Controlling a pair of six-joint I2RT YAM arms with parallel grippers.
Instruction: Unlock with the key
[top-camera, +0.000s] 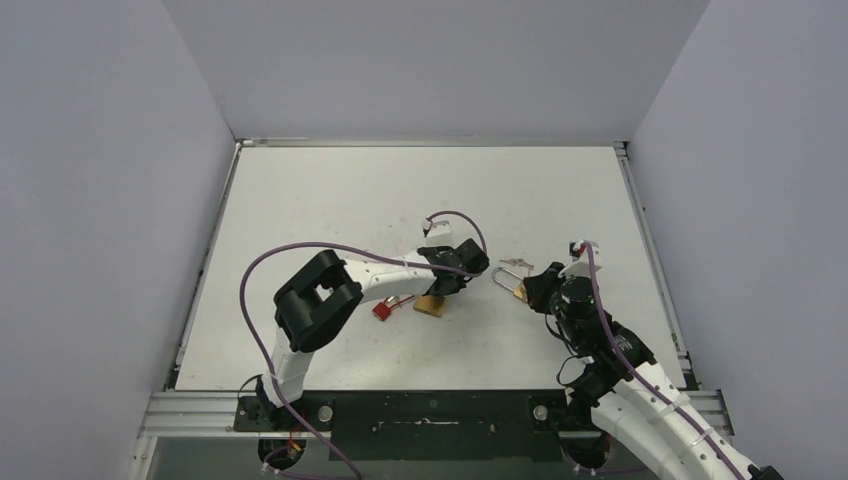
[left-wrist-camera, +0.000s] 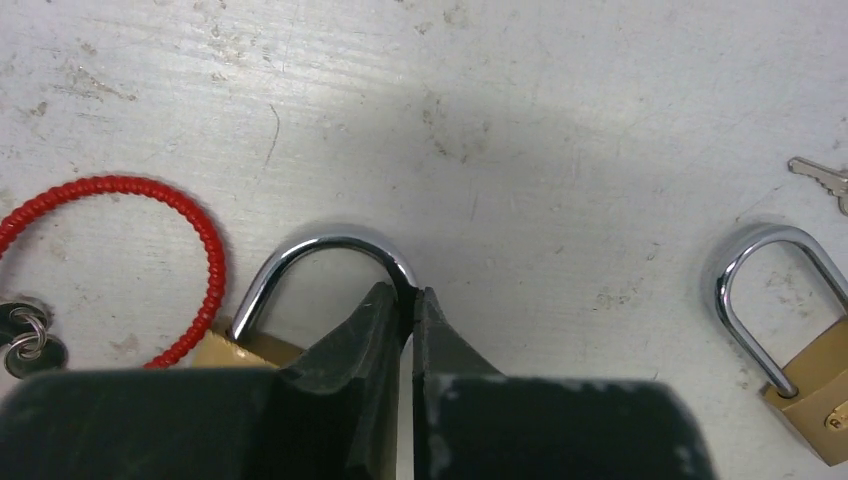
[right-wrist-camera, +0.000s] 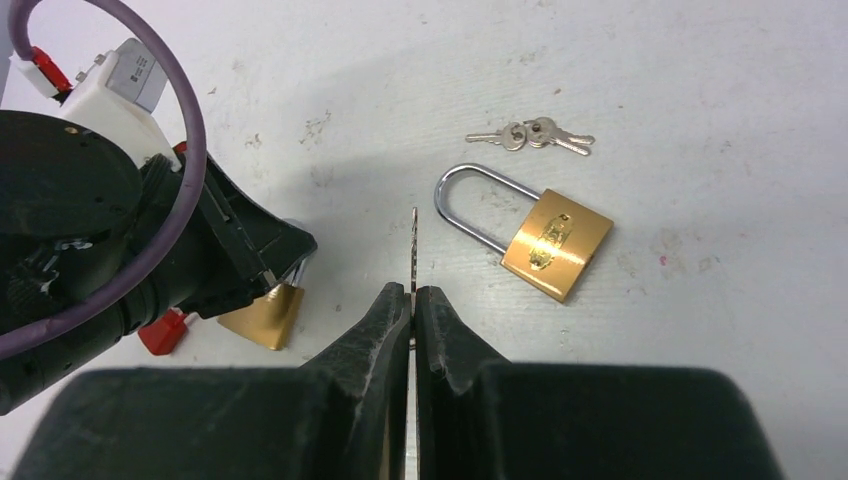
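1. Nearest the arm bases, on the right: right gripper pressed fully together on a thin silver key. Seen edge-on, with the blade poking out past the fingertips and raised off the table.
2. To the left, at much the same depth: left gripper all but closed, pinching one leg of a chrome shackle. Only a hairline slit between the black fingers.
3. Belonging to that shackle: a brass padlock, flat on the scuffed white surface near the middle of the table. Body mostly hidden under the left gripper, with just a golden wedge showing in the left wrist view. Shackle bright, smooth and evenly arched. Impossible to tell whether latched.
4. Just beside that lock, on its left: a red beaded cord curved into a loop, with a small metal ring at its lower end.
5. A little farther out, between the two grippers and apart from both: a second padlock, lying flat and tilted. Rectangular brass body with a stamped emblem, and a long chrome shackle with both legs meeting the body.
6. Farthest: three small spare keys joined at a ring, just beyond the second padlock's shackle and not touching it.
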